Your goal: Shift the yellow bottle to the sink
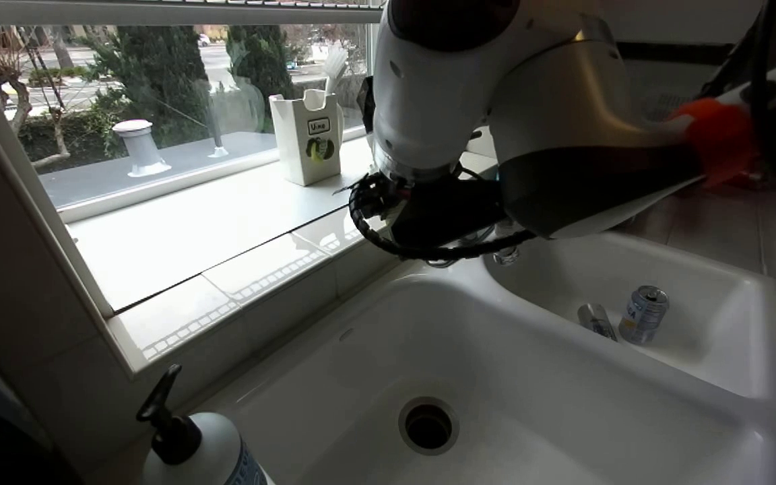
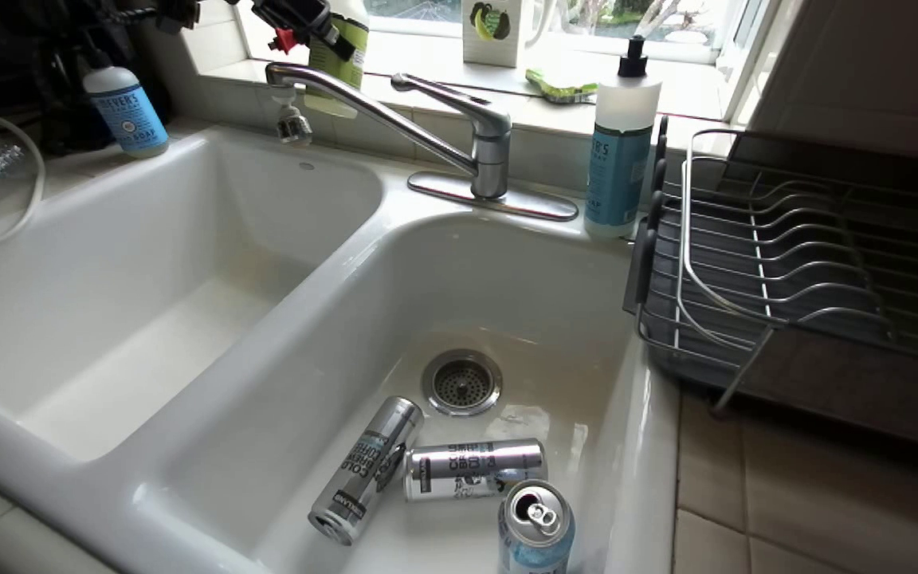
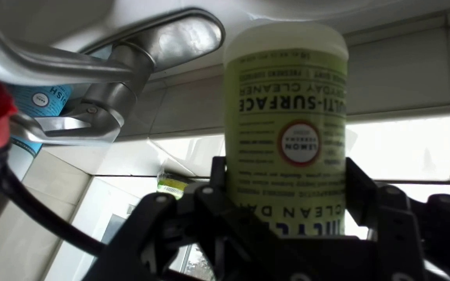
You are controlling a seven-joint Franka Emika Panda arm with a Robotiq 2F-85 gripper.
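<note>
The yellow bottle (image 3: 287,109) is between the fingers of my gripper (image 3: 285,168) in the wrist view, which stands upside down. The fingers press on its sides. In an exterior view the yellow bottle (image 2: 355,64) is behind the tap spout, its base below the sill's front edge. It looks held off the sill, roughly upright. My gripper (image 2: 331,36) reaches it from the upper left. The white double sink (image 2: 212,375) lies below, and shows in an exterior view as the sink (image 1: 516,377). There the arm hides most of the bottle.
The chrome tap (image 2: 491,151) stands close to the bottle. A blue soap bottle (image 2: 618,175), a dish rack (image 2: 778,263) and a pump bottle (image 2: 128,115) stand round the sink. Cans (image 2: 475,470) lie in a basin. A carton (image 1: 307,138) is on the sill.
</note>
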